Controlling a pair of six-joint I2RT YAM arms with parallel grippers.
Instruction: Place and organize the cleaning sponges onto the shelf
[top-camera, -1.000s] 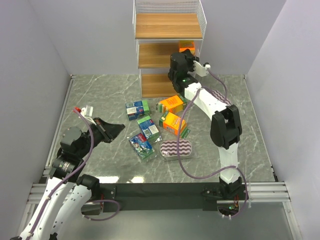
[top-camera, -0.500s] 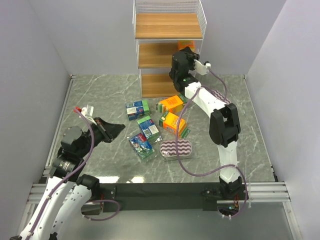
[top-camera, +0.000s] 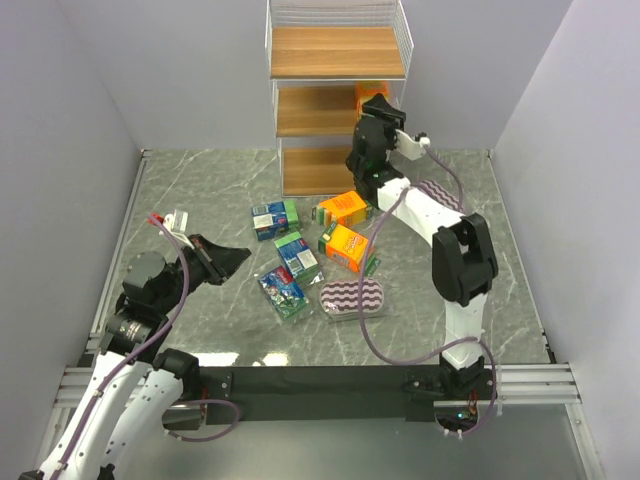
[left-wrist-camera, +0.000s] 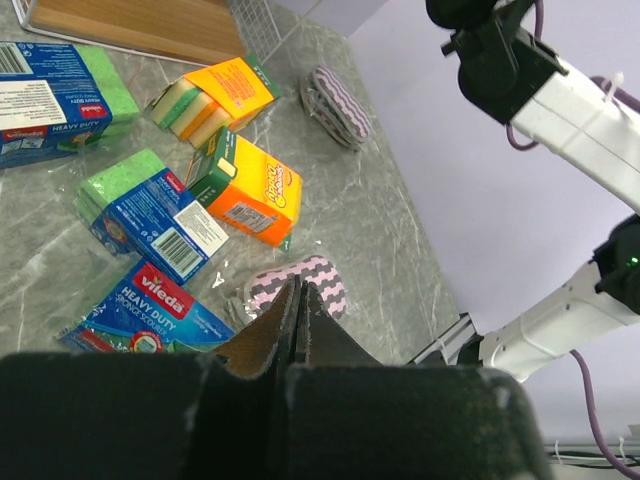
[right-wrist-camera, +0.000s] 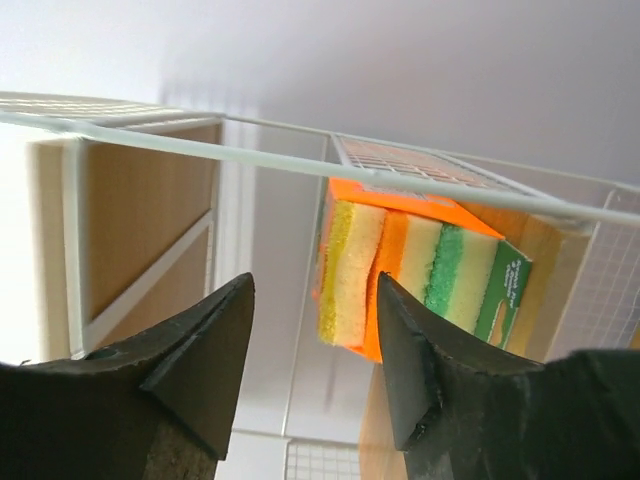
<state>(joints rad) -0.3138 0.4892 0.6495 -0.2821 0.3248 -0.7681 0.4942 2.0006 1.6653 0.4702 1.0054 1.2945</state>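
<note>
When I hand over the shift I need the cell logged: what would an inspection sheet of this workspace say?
Surface: grey marbled table, packs scattered mid-table.
Job's things: shelf holds one orange sponge pack on its middle tier; on the table lie two orange packs, three blue-green packs and two striped oval pads.
Clutter: nothing seen.
Grippers: left gripper shut, empty, above the table; right gripper open at the middle tier, facing the shelved pack.
Cables: purple cables run along both arms.
Surroundings: plain pale walls on three sides.
</note>
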